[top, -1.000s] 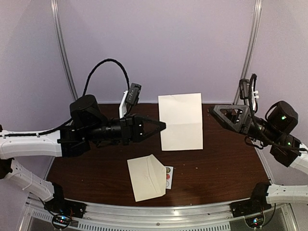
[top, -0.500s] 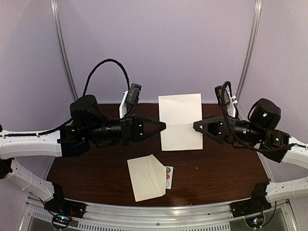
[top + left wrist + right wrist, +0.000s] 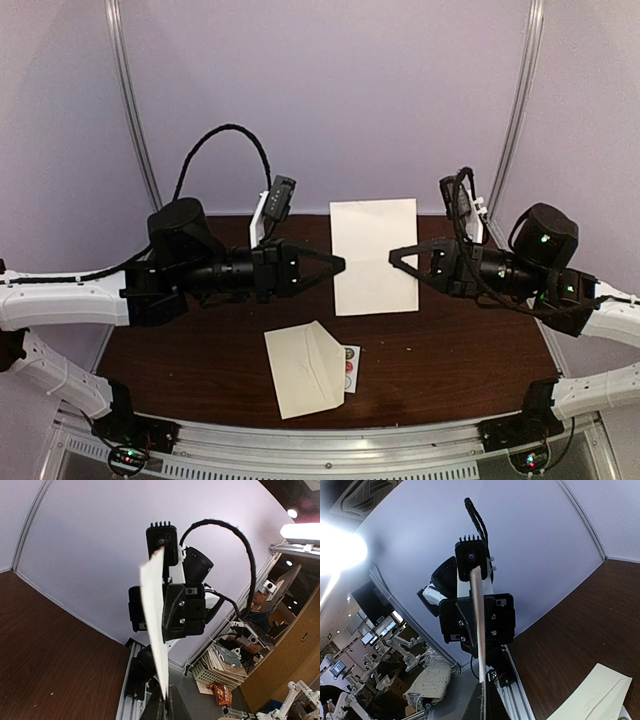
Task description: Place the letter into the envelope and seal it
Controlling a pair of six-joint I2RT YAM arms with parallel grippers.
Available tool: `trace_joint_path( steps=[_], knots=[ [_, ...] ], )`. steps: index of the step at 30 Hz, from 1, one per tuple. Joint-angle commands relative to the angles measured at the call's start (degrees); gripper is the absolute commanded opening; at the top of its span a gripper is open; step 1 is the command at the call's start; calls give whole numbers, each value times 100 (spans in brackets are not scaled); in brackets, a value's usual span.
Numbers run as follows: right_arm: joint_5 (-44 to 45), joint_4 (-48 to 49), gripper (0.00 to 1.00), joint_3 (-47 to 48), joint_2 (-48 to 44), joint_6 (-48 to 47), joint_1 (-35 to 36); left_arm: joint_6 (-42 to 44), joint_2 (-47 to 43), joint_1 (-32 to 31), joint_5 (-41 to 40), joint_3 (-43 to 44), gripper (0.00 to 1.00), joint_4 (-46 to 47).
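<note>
The letter (image 3: 372, 235), a white sheet, hangs upright above the table's back middle, held by both grippers. My left gripper (image 3: 342, 263) is shut on its left edge. My right gripper (image 3: 392, 256) reaches over its right edge and is shut on it. In the left wrist view the letter (image 3: 156, 615) shows edge-on, running down into the narrow slit of the left gripper (image 3: 164, 700). The right wrist view likewise shows the letter (image 3: 479, 625) as a thin strip pinched in the right gripper (image 3: 481, 695). The cream envelope (image 3: 305, 370) lies flat near the front edge, apart from both grippers; it also shows in the right wrist view (image 3: 592, 697).
A small white card of round stickers (image 3: 349, 368) lies partly under the envelope's right side. The dark wooden table (image 3: 460, 350) ends at a metal rail (image 3: 330, 455) in front. Purple walls close the back and sides.
My right arm swung left from the table's right side to the letter's right edge and shut on it. The left arm has held still with the letter.
</note>
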Motion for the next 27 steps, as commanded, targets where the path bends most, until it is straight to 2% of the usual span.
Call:
trace_joint_path(
  steps=[1, 4, 10, 13, 14, 16, 19, 22, 27],
  knots=[
    [376, 149, 0, 3, -88, 37, 28, 112, 34, -22, 26, 45, 17, 135],
    [415, 195, 0, -16, -121, 69, 28, 141, 65, -23, 154, 63, 28, 144],
    [452, 251, 0, -10, -146, 83, 27, 153, 147, -41, 178, 120, 26, 59],
    [460, 255, 0, -8, -145, 89, 28, 156, 197, -56, 169, 159, 21, 26],
    [458, 261, 0, -8, -145, 97, 28, 157, 210, -51, 170, 171, 17, 12],
    [447, 244, 0, -8, -145, 94, 28, 177, 233, -64, 171, 205, 2, -3],
    [454, 162, 0, -8, -177, 66, 28, 217, 215, -75, 124, 238, 0, -22],
    [427, 77, 15, -43, -251, 26, 28, 241, 109, -68, -62, 200, 0, 39],
    [97, 209, 28, -259, -330, 123, 28, 312, -104, -71, -402, 94, 0, 142]
  ],
)
